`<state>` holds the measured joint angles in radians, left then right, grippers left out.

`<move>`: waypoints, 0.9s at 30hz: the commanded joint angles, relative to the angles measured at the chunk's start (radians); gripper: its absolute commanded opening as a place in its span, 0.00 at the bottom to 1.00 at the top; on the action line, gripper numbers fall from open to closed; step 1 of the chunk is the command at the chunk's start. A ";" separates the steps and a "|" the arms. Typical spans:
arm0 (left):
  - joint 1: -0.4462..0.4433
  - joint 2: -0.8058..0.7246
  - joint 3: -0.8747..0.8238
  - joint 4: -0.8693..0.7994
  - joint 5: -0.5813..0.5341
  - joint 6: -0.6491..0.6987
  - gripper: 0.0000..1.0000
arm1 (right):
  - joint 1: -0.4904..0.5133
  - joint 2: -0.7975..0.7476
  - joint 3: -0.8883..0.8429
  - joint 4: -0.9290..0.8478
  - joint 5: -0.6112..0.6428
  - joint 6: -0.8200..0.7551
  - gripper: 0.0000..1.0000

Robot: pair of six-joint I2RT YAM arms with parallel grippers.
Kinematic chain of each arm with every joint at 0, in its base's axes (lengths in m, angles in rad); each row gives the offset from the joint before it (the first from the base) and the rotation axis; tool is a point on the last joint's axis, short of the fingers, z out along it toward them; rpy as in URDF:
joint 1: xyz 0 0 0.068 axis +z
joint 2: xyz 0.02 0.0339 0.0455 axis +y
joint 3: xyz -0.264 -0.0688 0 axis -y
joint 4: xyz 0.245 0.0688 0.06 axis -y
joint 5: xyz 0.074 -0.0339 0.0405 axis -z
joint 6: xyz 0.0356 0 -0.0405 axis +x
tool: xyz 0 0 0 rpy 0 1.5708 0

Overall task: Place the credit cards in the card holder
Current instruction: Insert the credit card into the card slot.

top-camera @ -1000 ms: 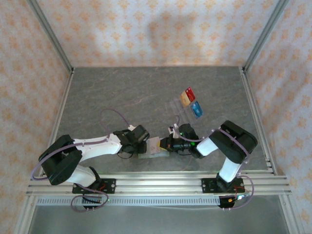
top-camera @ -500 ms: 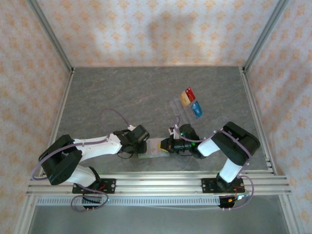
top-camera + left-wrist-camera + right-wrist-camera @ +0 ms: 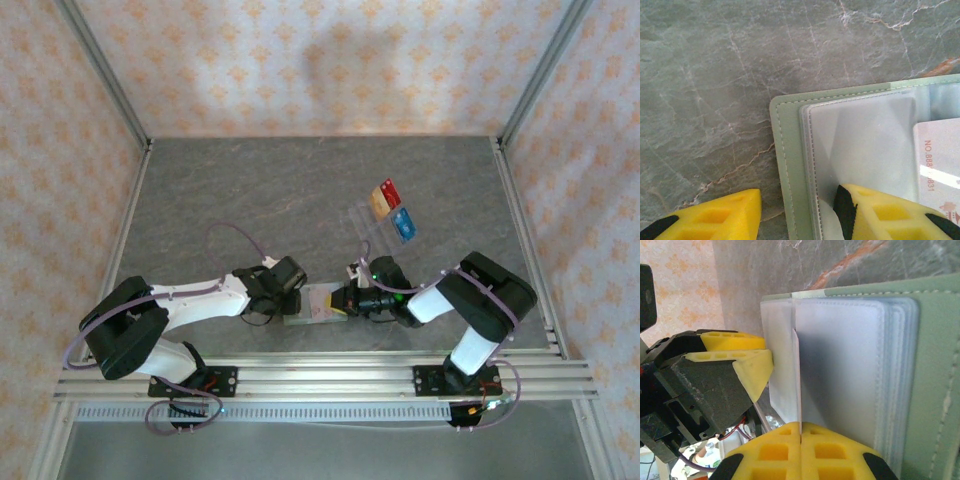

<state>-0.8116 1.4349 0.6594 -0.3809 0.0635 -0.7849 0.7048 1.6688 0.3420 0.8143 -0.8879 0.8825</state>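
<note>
The card holder (image 3: pixel 318 303) lies open. The right gripper (image 3: pixel 800 432) pinches a pale card (image 3: pixel 798 380) edge-on against its clear pockets. The left gripper (image 3: pixel 797 206) stands half spread, one finger on its corner pocket, the other just beside it.

Both arms reach low, end effectors facing each other near centre.
Left end effector (image 3: pixel 797 219) stands half-spread; right end effector (image 3: pixel 800 437) is pinched tight on a thin pale card (image 3: pixel 798 375).

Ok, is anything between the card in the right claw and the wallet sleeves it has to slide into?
Nothing visible. The card, pinched edge-on in the right claw, sits right at the clear sleeves of the wallet. The left claw is at the sleeves' edge, beside the card's path, not across it.
</note>
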 commanded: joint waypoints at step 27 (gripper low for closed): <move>-0.011 0.071 -0.063 -0.058 -0.011 -0.014 0.46 | -0.025 0.036 0.135 -0.220 -0.044 -0.152 0.00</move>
<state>-0.8116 1.4403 0.6590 -0.3794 0.0616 -0.7876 0.6895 1.7233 0.4606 0.6643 -0.9661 0.7788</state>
